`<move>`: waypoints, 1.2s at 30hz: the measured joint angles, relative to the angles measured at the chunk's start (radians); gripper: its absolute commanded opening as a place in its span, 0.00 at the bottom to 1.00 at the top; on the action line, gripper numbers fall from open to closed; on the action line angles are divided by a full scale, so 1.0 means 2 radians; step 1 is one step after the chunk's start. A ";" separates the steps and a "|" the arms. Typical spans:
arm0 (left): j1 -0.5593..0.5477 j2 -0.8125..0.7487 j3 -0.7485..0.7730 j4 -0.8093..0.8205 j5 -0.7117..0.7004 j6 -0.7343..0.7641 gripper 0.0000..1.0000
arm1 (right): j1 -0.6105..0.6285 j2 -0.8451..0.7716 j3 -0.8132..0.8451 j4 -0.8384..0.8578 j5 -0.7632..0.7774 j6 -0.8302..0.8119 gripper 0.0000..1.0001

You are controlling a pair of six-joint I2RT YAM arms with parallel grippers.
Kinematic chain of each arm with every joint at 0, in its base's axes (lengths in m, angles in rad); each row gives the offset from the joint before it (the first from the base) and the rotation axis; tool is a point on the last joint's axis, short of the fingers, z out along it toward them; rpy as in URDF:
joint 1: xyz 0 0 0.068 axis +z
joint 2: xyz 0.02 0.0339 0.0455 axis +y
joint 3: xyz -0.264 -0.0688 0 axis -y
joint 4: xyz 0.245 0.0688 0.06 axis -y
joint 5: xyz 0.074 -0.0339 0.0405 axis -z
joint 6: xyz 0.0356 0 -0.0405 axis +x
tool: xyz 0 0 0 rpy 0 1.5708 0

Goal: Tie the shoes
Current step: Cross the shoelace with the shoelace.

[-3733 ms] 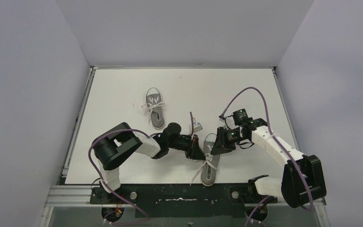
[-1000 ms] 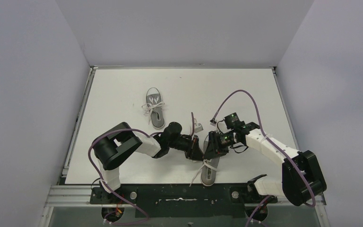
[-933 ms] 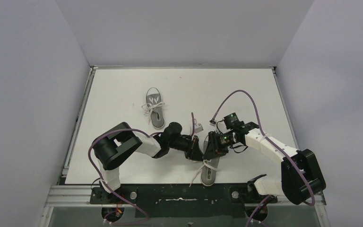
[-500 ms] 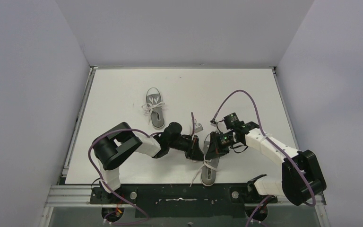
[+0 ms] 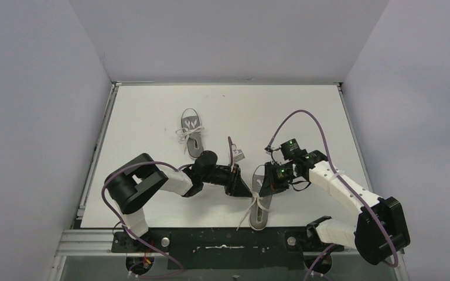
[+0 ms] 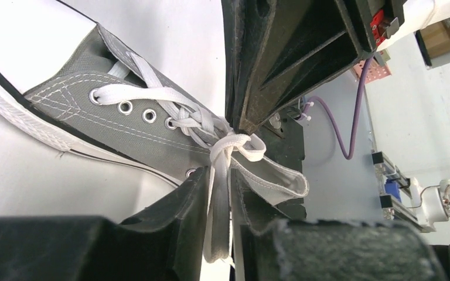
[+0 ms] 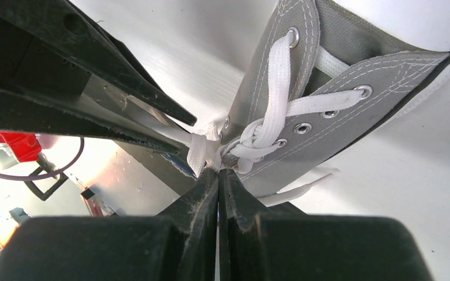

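On the left gripper (image 6: 218, 178) the jaws stand a little apart. Two lace strands (image 6: 217, 205) hang down through the gap. They look slack rather than pinched, though the wrist view is too close to be sure. On the right gripper (image 7: 218, 174) the jaws are pressed together, with the tips clamped on a short lace loop (image 7: 198, 153) coming off the knot (image 6: 221, 138).

The grippers meet almost tip to tip over the near shoe (image 5: 258, 215). The left arm reaches in from the left, the right arm from the right.

The near shoe is grey canvas with a white sole edge. It lies flat on the table (image 5: 152, 111), close to the near edge and somewhat right of centre. The heel opening faces the near edge and the toe points away. The middle is partly hidden under the two grippers in the top view. White lace crosses through metal eyelets (image 6: 149, 115) and draws into the small knot by the uppermost pair. A loose lace end (image 5: 245, 218) trails off the shoe's left side toward the near edge.

The far shoe (image 5: 192, 136) sits well apart from the first, left of centre, about midway between the near and far edges. White lace is bunched across its middle.

A purple cable (image 5: 303, 111) arches above the right wrist.
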 measured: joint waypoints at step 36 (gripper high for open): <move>-0.020 -0.015 0.009 -0.062 -0.018 0.014 0.00 | 0.046 -0.033 0.012 -0.030 0.061 0.043 0.44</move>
